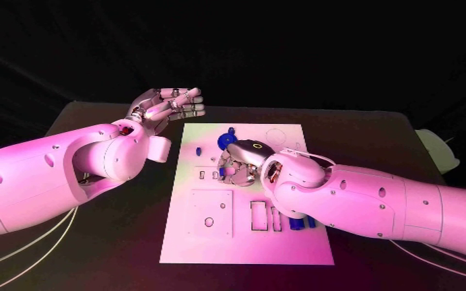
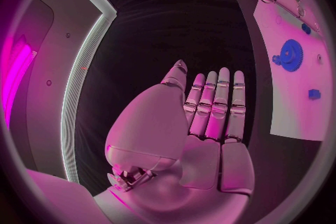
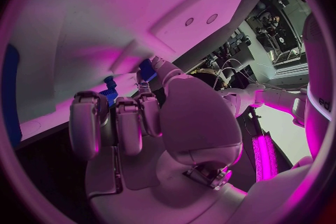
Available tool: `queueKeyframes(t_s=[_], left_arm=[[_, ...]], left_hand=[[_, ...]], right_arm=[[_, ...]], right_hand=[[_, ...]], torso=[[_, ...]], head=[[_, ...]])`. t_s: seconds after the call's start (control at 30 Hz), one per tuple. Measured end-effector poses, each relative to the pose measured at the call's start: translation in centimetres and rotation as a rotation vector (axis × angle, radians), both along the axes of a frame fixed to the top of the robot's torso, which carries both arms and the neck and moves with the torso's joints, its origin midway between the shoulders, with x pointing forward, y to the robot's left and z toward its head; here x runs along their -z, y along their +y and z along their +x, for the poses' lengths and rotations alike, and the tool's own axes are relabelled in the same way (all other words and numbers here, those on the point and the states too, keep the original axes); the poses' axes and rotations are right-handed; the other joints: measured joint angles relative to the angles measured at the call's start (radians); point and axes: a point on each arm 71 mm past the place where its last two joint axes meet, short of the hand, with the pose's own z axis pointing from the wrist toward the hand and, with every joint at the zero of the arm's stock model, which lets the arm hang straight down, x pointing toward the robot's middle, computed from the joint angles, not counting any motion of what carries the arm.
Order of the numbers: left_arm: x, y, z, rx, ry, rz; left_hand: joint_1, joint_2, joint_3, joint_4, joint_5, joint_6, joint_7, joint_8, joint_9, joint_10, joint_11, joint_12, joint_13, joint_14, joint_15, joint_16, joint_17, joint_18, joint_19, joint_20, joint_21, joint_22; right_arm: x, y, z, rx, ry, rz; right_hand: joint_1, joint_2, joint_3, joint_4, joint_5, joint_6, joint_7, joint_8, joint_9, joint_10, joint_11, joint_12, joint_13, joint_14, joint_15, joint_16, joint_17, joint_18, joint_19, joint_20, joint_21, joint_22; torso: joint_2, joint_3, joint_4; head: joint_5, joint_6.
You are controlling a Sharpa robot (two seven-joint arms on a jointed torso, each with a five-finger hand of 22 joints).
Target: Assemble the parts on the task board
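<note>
The white task board lies in the middle of the table. My right hand is above its centre, fingers curled. In the right wrist view those fingertips and the thumb pinch a small blue part. A blue gear sits just beyond that hand, a small blue part to its left. My left hand hovers off the board's far left corner, fingers straight, holding nothing. The left wrist view shows this hand and the gear.
More blue parts lie at the board's right edge, partly under my right forearm. Slots and cut-outs mark the board's near half. Bare black table runs round the board on both sides.
</note>
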Motion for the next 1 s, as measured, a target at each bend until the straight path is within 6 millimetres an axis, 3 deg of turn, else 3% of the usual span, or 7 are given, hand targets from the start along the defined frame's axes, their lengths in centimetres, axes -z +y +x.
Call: queueKeyframes(t_s=[0.1, 0.17, 0.4, 1.0], left_arm=[[0.00, 0.00, 0.00, 0.000, 0.000, 0.000], [0.00, 0.00, 0.00, 0.000, 0.000, 0.000], [0.00, 0.00, 0.00, 0.000, 0.000, 0.000], [0.02, 0.03, 0.03, -0.001, 0.001, 0.001]], left_hand=[[0.000, 0.000, 0.000, 0.000, 0.000, 0.000, 0.000, 0.000, 0.000, 0.000, 0.000, 0.000, 0.000, 0.000, 0.000, 0.000, 0.000, 0.000, 0.000, 0.000, 0.000, 0.000], [0.000, 0.000, 0.000, 0.000, 0.000, 0.000, 0.000, 0.000, 0.000, 0.000, 0.000, 0.000, 0.000, 0.000, 0.000, 0.000, 0.000, 0.000, 0.000, 0.000, 0.000, 0.000], [0.000, 0.000, -0.003, -0.003, 0.000, 0.000, 0.000, 0.000, 0.000, 0.000, 0.000, 0.000, 0.000, -0.003, 0.003, 0.000, -0.001, 0.000, 0.000, 0.000, 0.000, 0.000], [0.000, 0.000, -0.003, -0.003, 0.000, 0.000, 0.000, 0.000, 0.000, 0.000, 0.000, 0.000, 0.000, -0.003, 0.003, 0.000, -0.001, 0.000, 0.000, 0.000, 0.000, 0.000]], right_arm=[[0.01, -0.04, 0.02, 0.001, -0.001, -0.001], [0.00, -0.05, 0.02, 0.002, -0.001, -0.001], [0.00, -0.08, 0.05, 0.003, -0.003, -0.002], [0.10, -0.14, -0.02, 0.009, -0.009, 0.009]], right_hand=[[-0.006, 0.003, -0.002, 0.002, 0.000, -0.003, 0.003, -0.004, -0.001, 0.000, 0.000, 0.000, 0.000, 0.000, 0.000, 0.000, 0.000, 0.000, 0.000, 0.000, 0.000, 0.000], [-0.009, -0.001, -0.005, 0.005, 0.000, -0.007, 0.000, -0.004, -0.002, -0.004, 0.004, 0.000, 0.000, 0.003, 0.003, -0.004, 0.000, 0.000, 0.000, 0.000, 0.000, 0.000], [-0.030, -0.022, -0.020, 0.018, 0.001, -0.027, 0.013, -0.017, -0.009, -0.020, 0.013, -0.018, 0.000, 0.002, 0.010, -0.008, 0.000, 0.000, -0.008, 0.008, -0.016, 0.000], [-0.064, -0.056, -0.109, 0.048, -0.004, -0.102, 0.034, -0.047, -0.033, -0.050, 0.032, -0.036, 0.000, 0.004, 0.026, -0.013, 0.001, 0.000, -0.027, 0.020, -0.042, 0.000]], torso=[[0.000, 0.0000, 0.0000], [0.000, 0.0000, 0.0000], [0.001, 0.0000, -0.0002], [0.000, 0.0000, -0.0003]], head=[[-0.001, 0.000], [-0.001, 0.000], [-0.001, 0.000], [-0.002, 0.003]])
